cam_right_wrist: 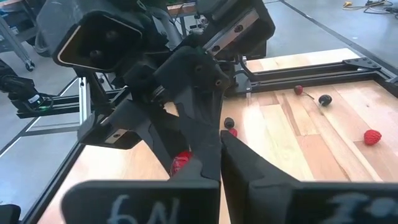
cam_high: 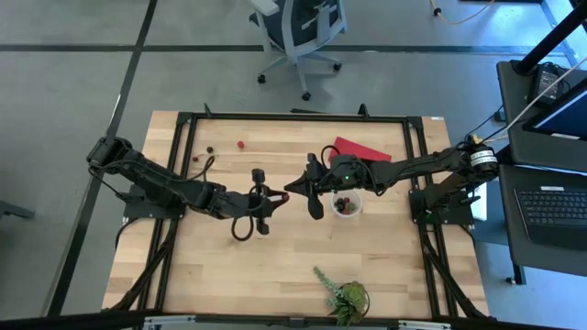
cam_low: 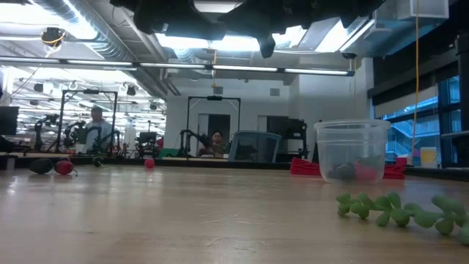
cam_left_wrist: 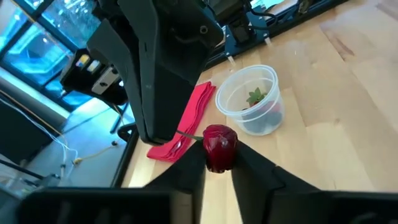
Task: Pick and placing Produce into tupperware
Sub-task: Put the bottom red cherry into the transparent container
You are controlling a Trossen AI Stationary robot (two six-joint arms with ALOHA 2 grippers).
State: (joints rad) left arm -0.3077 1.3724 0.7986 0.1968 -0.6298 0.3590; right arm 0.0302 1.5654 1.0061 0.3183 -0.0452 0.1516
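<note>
Left claw (cam_left_wrist: 217, 163) pinches a dark red cherry (cam_left_wrist: 219, 146) at table centre, fingers slightly parted around it; the stem juts toward the right claw (cam_high: 295, 188), whose fingers are pressed together, tip-to-tip with the left. Whether they nip the stem is hard to tell. Both arms reach inward, high and level. Cup (cam_high: 347, 203), 3 o'clock of claws, holds fruit. Loose fruit (cam_high: 240, 144) at 11 o'clock. Right fingers read "6N".

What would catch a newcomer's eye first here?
The two arms meet mid-table: the left end effector grips a dark red fruit by its body, while the right end effector is shut on its stem. Beside them stands the clear tupperware, already holding some produce, near a red cloth.
</note>
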